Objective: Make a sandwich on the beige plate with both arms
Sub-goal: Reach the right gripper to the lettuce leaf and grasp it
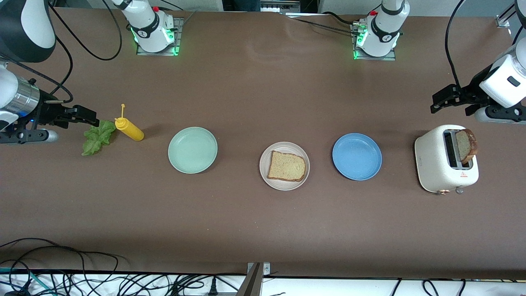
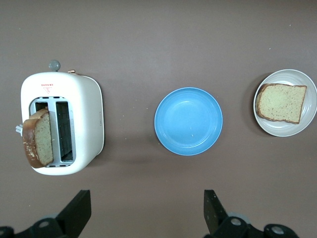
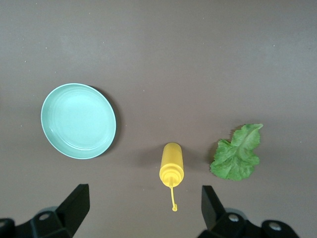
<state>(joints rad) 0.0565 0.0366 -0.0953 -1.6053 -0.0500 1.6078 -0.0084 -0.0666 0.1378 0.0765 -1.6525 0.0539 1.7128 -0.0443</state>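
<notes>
The beige plate (image 1: 264, 163) (image 2: 283, 132) lies mid-table with one tan bread slice (image 1: 287, 166) (image 2: 281, 102) flat on it. A second bread slice (image 1: 467, 146) (image 2: 38, 139) stands up out of a white toaster (image 1: 433, 164) (image 2: 90, 114) at the left arm's end of the table. A green lettuce leaf (image 1: 98, 137) (image 3: 237, 152) lies on the table at the right arm's end. My left gripper (image 1: 441, 100) (image 2: 147, 210) hangs open and empty over the table beside the toaster. My right gripper (image 1: 87, 116) (image 3: 143, 208) hangs open and empty above the lettuce and bottle.
A yellow squeeze bottle (image 1: 129, 128) (image 3: 171, 163) stands upright next to the lettuce. A mint green plate (image 1: 192, 149) (image 3: 78, 120) and a blue plate (image 1: 356, 156) (image 2: 188, 121) flank the beige plate. Cables hang along the table edge nearest the front camera.
</notes>
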